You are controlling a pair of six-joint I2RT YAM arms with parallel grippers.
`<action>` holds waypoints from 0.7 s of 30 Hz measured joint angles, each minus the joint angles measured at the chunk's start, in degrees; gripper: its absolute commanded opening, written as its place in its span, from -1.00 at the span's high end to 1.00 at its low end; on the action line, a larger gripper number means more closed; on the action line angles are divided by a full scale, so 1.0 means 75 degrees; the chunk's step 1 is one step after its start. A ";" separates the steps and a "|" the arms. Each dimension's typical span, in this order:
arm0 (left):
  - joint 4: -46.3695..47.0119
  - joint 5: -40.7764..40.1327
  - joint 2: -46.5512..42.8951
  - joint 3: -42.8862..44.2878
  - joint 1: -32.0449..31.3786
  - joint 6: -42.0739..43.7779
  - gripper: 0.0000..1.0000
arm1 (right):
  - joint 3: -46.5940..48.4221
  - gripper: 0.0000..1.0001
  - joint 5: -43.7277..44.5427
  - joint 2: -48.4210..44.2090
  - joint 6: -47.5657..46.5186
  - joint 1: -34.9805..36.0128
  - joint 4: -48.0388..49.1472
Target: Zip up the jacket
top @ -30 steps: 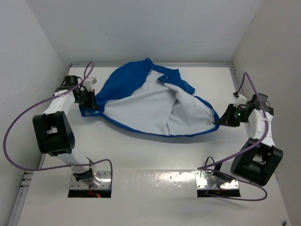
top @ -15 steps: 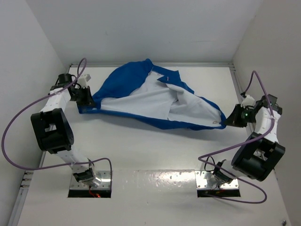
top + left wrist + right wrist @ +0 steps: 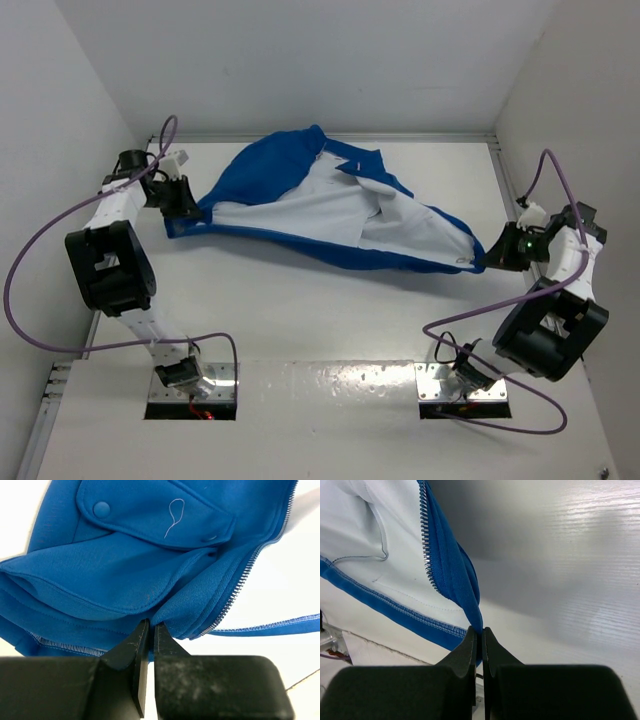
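Note:
The royal blue jacket (image 3: 270,180) lies open across the back of the table, white lining (image 3: 310,215) facing up, stretched between both arms. My left gripper (image 3: 186,203) is shut on the jacket's left corner; in the left wrist view (image 3: 151,628) it pinches blue fabric below a flap pocket (image 3: 165,520), with zipper teeth (image 3: 240,587) to the right. My right gripper (image 3: 490,258) is shut on the jacket's right corner; in the right wrist view (image 3: 481,631) it pinches the blue edge beside the zipper teeth (image 3: 426,545). A metal zipper piece (image 3: 463,262) shows near the right corner.
White walls close in the table at the back (image 3: 320,70), left (image 3: 60,150) and right (image 3: 580,120). Purple cables (image 3: 30,270) loop from both arms. Two metal base plates (image 3: 190,385) sit at the near edge.
Both grippers have moved outward and apart, the left toward the back left, the right further right. The jacket has been pulled flatter and wider between them.

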 measured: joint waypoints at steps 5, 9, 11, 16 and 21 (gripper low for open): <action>-0.0134 0.0149 0.0122 0.0189 0.0012 -0.0012 0.76 | 0.0012 1.00 0.0000 0.0012 -0.0117 -0.0015 -0.0050; -0.0274 0.0344 0.0283 0.0350 0.0064 0.0017 0.76 | 0.0012 1.00 0.0000 0.0015 -0.0201 -0.0055 -0.0055; -0.0379 0.0463 0.0347 0.0437 0.0131 0.0023 0.76 | 0.0012 1.00 -0.0003 0.0029 -0.0245 -0.0087 -0.0061; -0.0545 0.0781 0.0562 0.0755 0.0455 0.0026 0.73 | 0.0035 1.00 0.0020 0.0111 -0.0338 -0.0114 -0.0061; -0.0548 0.0924 0.0784 0.0947 0.0845 0.0064 0.73 | 0.0204 1.00 0.0082 0.0195 -0.0370 -0.0274 -0.0041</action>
